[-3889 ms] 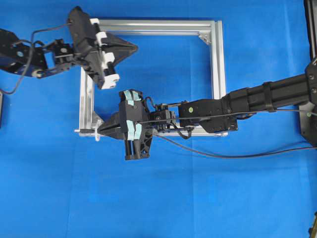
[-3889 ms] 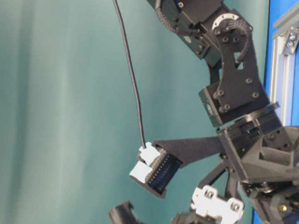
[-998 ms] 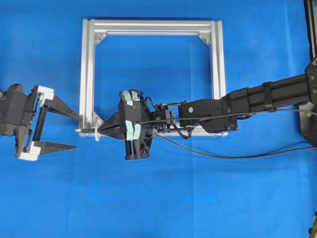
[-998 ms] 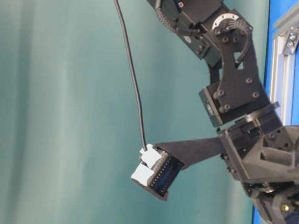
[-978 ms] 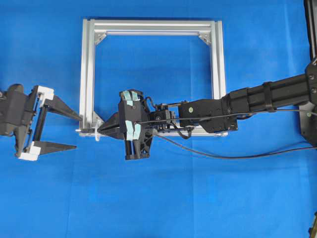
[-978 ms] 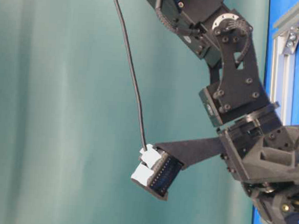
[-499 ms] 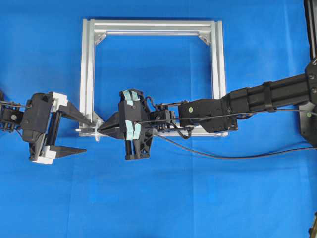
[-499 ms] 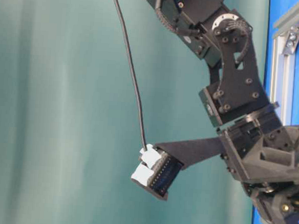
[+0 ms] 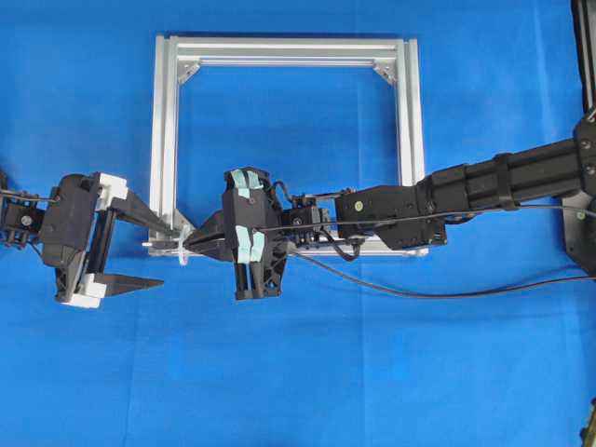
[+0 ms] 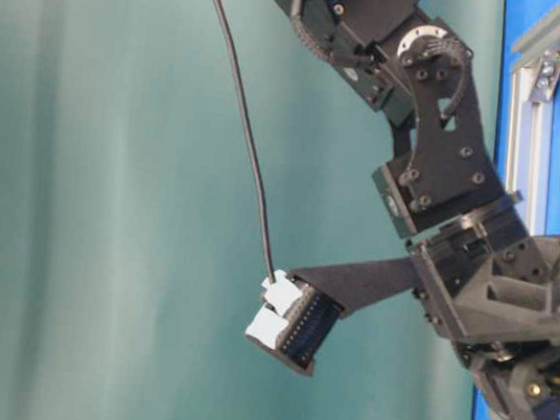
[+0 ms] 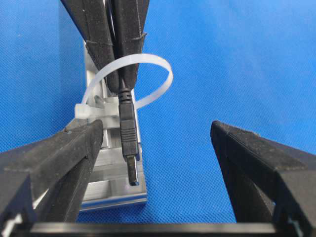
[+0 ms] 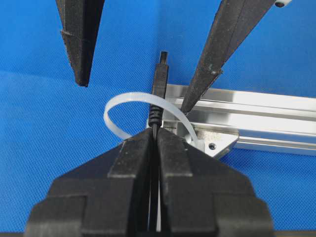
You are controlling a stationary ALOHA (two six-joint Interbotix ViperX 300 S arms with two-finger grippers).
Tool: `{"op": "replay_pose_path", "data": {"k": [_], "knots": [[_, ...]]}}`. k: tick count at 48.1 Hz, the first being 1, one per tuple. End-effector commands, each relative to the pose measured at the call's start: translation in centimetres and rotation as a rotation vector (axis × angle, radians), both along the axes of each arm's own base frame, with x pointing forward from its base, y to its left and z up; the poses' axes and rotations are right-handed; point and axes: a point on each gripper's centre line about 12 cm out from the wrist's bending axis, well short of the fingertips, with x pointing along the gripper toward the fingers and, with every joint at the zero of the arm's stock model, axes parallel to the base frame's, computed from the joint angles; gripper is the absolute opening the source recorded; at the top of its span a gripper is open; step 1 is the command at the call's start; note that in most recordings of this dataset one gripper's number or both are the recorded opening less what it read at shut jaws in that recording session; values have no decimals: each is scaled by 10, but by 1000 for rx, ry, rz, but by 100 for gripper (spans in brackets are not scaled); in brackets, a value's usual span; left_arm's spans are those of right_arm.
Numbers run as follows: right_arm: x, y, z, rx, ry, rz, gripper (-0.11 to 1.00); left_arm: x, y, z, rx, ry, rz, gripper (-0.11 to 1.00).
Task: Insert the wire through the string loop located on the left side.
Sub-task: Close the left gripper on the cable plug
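Right tool [image 12: 154, 143] is clamped shut on the wire [image 12: 159, 79], whose plug tip pokes through the string loop [image 12: 116, 106] at the near-left corner of the aluminium frame [image 9: 407, 121] on the blue table [image 9: 298, 372]. Left tool [image 9: 154, 251] faces it with jaws spread wide, one finger [image 11: 54, 158] beside the frame, the plug between them.

left hand [image 9: 149, 251]: fingers spread wide | right hand [image 9: 191, 244]: fingers pressed together, arm outstretched

Far stretch of the wire [image 12: 157, 94] hidden between the right gripper's [image 12: 154, 140] closed fingers [image 12: 131, 158].
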Motion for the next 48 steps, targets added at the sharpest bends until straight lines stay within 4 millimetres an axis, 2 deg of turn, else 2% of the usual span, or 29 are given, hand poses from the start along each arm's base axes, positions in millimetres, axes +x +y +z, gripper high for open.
{"op": "replay_pose_path", "data": {"k": [1,9,13,17,25,27,48], "knots": [[5,-1,18,3,-47,-3,0,4,0,4,-5,-19,2,84],[5,-1,17,1,-44,-2,0,4,0,5,-4,-21,3,83],[5,-1,17,3,-44,-3,0,5,0,5,-7,-22,7,78],[5,-1,18,2,-48,-2,0,7,0,6,-7,-25,5,61],[5,-1,17,1,-46,-2,0,7,3,4,-10,-4,22,14],[5,-1,18,2,-48,-2,0,8,4,4,-12,-3,28,8],[5,-1,18,3,-46,-3,0,8,7,3,-16,3,43,8]]}}
